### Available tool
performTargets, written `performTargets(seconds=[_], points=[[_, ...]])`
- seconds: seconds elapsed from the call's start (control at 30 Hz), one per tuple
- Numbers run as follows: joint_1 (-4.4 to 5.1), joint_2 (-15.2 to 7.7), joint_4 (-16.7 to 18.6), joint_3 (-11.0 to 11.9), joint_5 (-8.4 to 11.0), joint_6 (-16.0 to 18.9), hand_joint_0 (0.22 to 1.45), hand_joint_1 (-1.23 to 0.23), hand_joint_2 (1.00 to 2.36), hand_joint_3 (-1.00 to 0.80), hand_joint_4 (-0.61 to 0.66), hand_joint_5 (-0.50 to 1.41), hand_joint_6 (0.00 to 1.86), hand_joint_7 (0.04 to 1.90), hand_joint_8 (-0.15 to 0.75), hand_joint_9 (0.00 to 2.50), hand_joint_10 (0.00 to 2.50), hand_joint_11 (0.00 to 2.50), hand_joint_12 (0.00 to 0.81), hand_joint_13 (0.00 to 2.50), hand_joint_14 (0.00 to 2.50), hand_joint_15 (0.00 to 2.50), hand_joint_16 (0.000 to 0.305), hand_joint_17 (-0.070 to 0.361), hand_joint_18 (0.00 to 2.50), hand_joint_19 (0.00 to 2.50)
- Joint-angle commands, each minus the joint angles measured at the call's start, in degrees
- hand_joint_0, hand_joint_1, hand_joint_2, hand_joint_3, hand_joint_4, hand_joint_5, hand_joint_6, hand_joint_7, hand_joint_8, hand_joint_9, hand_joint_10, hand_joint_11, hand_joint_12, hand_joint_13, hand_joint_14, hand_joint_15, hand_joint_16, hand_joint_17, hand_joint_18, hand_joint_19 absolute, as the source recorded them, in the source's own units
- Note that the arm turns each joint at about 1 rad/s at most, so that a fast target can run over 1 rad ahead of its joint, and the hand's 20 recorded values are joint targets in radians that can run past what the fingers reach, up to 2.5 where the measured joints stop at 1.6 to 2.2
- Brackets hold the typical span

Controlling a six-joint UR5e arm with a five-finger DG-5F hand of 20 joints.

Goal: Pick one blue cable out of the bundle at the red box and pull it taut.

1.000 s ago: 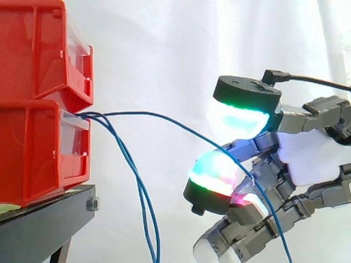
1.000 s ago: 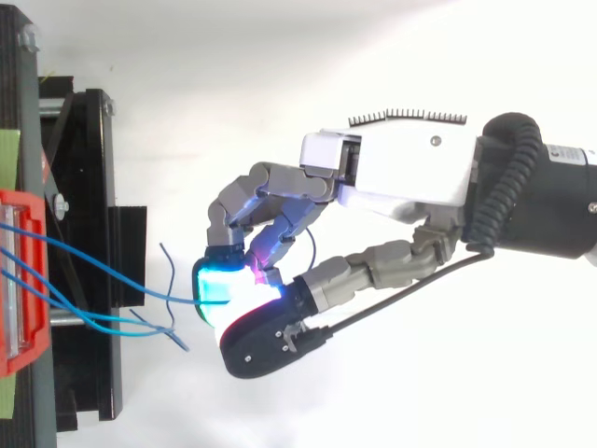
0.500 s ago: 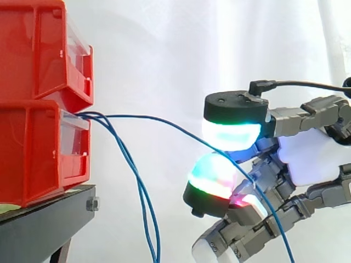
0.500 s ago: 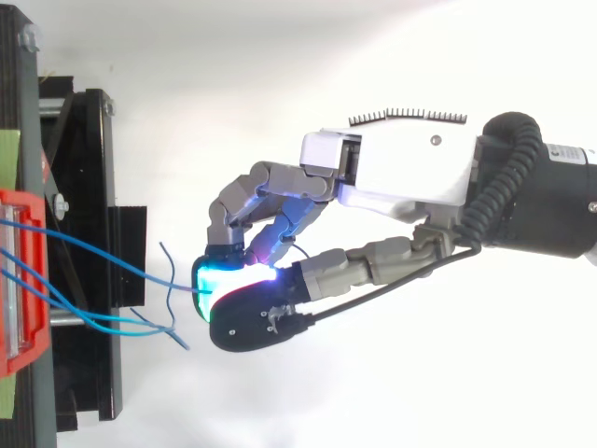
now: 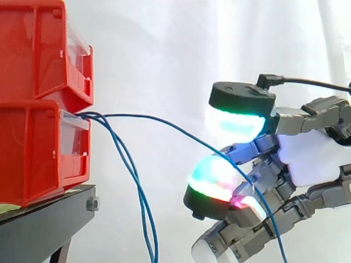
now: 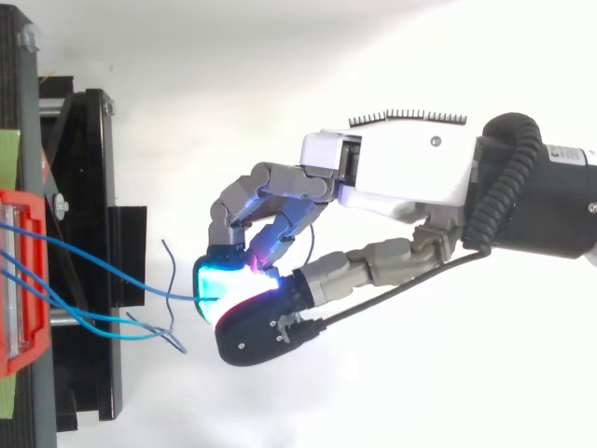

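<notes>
Two stacked red bins (image 5: 38,148) stand at the left on a black stand (image 5: 44,224). A bundle of thin blue cables comes out of the lower bin (image 6: 19,280). One blue cable (image 5: 175,129) slopes right in a shallow arc into my hand (image 5: 312,159), runs between the thumb pad (image 5: 238,120) and the curled fingers (image 5: 211,181), then hangs down in front of them. In the top view that cable (image 6: 112,271) ends at the glowing fingertips of the hand (image 6: 401,173). The thumb pad sits a little above the cable. The other two cables (image 5: 134,181) droop straight down.
Loose blue cable ends (image 6: 163,331) hang just right of the black stand (image 6: 89,233) between the bin and my hand. A white curtain hangs behind everything.
The thumb came down onto the cable half a second ago and has lifted up and right again. The held cable looks about the same. Bins and hanging cables have not moved.
</notes>
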Motion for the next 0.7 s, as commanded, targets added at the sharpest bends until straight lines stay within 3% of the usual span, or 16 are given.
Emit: performTargets(seconds=[0.0, 0.23, 0.37, 0.43, 0.63, 0.67], points=[[0.05, 0.0, 0.0, -0.04, 0.0, 0.0, 0.45, -0.51, 1.0, -0.5, 0.13, -0.13, 0.84, 0.85, 0.4, 0.87, 0.0, 1.12, 0.408, 0.38, 0.01, 0.3, 0.067, 0.15, 0.2, 0.23], [0.05, 0.0, 0.0, -0.04, 0.0, 0.0, 0.54, -0.4, 1.0, -0.25, 0.13, -0.1, 0.77, 0.89, 0.426, 0.9, 0.0, 1.07, 0.436, 0.38, 0.01, 0.3, 0.074, 0.166, 0.18, 0.25], [-0.04, 0.0, 0.0, -0.04, 0.0, 0.0, 0.51, -0.39, 1.19, -0.24, 0.13, -0.1, 0.75, 0.94, 0.443, 0.91, 0.0, 1.08, 0.449, 0.39, 0.01, 0.29, 0.077, 0.173, 0.19, 0.24], [0.05, 0.0, 0.0, -0.04, 0.0, 0.0, 0.5, -0.42, 1.19, -0.24, 0.13, -0.1, 0.76, 0.93, 0.449, 0.92, 0.0, 1.07, 0.451, 0.39, 0.01, 0.29, 0.077, 0.174, 0.19, 0.24], [-0.04, 0.0, 0.0, -0.04, 0.0, 0.0, 0.53, -0.53, 1.0, -0.24, 0.15, -0.11, 0.79, 0.89, 0.439, 0.91, 0.0, 1.07, 0.445, 0.4, 0.01, 0.29, 0.076, 0.17, 0.21, 0.23], [0.05, 0.0, 0.0, -0.13, 0.0, 0.0, 0.52, -0.53, 1.0, -0.31, 0.14, -0.11, 0.79, 0.9, 0.419, 0.89, 0.0, 1.07, 0.423, 0.38, 0.01, 0.3, 0.07, 0.159, 0.18, 0.24]])
